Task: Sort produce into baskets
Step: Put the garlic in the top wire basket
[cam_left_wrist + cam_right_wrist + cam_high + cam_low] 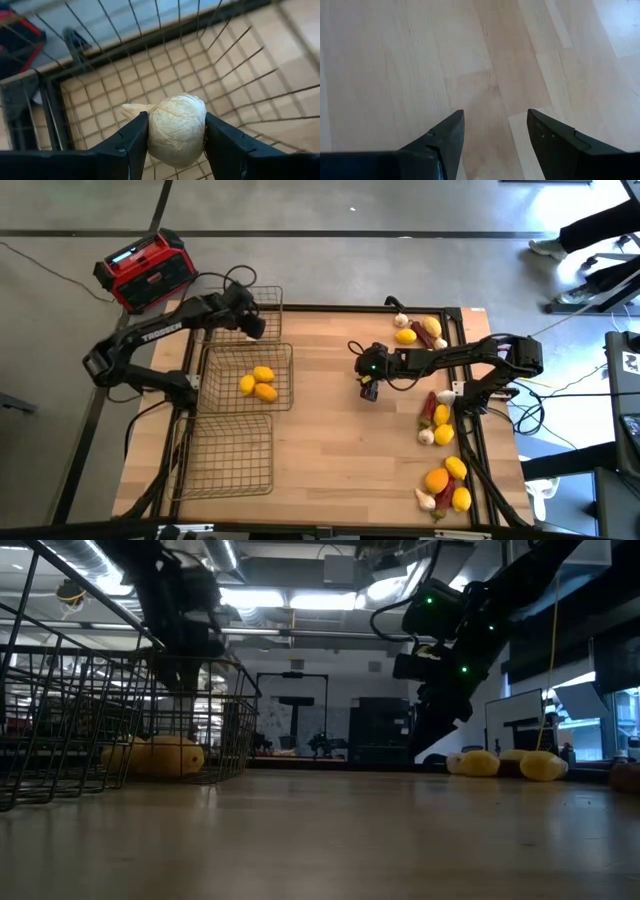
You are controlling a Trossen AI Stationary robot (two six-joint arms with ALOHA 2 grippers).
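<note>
Three wire baskets stand in a row at the table's left: a far one [275,298], a middle one [215,355] holding lemons [258,382], and a near one [225,455]. My left gripper [250,322] is over the far basket, shut on a whitish garlic bulb [176,129]. My right gripper [369,388] is open and empty above bare wood at the table's middle; it also shows in the right wrist view [495,114]. More lemons, garlic, chili peppers and oranges lie along the right edge [437,420]. My left gripper pinches the garlic bulb's two opposite round sides [152,135] between its two fingers, coming from above and pointing down into the far basket. The bulb is lifted clear of the basket's mesh floor [165,65], its papery tip [131,109] sticking out sideways.
A red-and-black box [145,270] sits on the floor beyond the table's far left corner. Produce lies in clusters at the far right [420,330] and near right [447,483]. Bare wood stretches between the baskets and the produce. A person's legs [590,235] show at the far right.
</note>
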